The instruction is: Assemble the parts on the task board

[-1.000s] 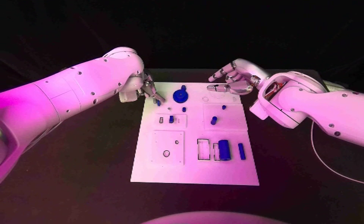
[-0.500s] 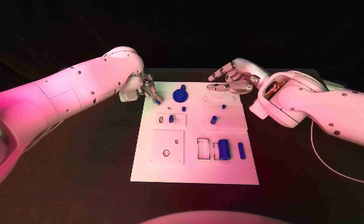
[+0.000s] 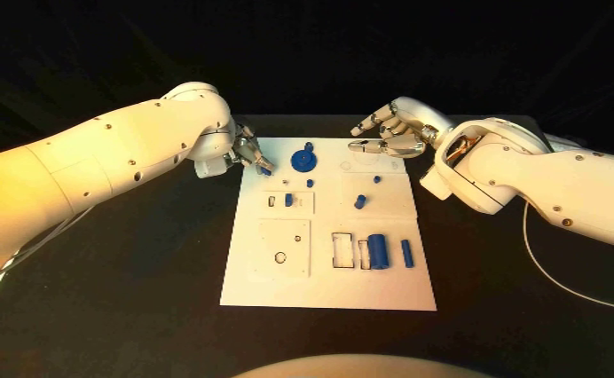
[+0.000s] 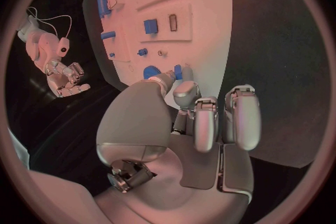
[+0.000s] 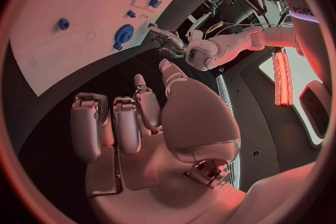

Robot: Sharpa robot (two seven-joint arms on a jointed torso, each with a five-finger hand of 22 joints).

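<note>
Head view: the white task board (image 3: 330,227) lies lengthwise, near to far, on the black table (image 3: 141,289). The left hand (image 3: 246,154) sits at its far left corner, pinching a small blue part (image 3: 265,168). The right hand (image 3: 388,137) hovers over the far right corner, fingers apart, grasping nothing. A blue gear (image 3: 304,161) lies between them; a blue cylinder (image 3: 378,250) lies near the right edge, long axis near to far.

Left wrist view: the blue part (image 4: 178,71) shows between the fingertips (image 4: 186,89), inside the board's edge.

Right wrist view: the fingers (image 5: 115,123) are parted over dark table.
</note>
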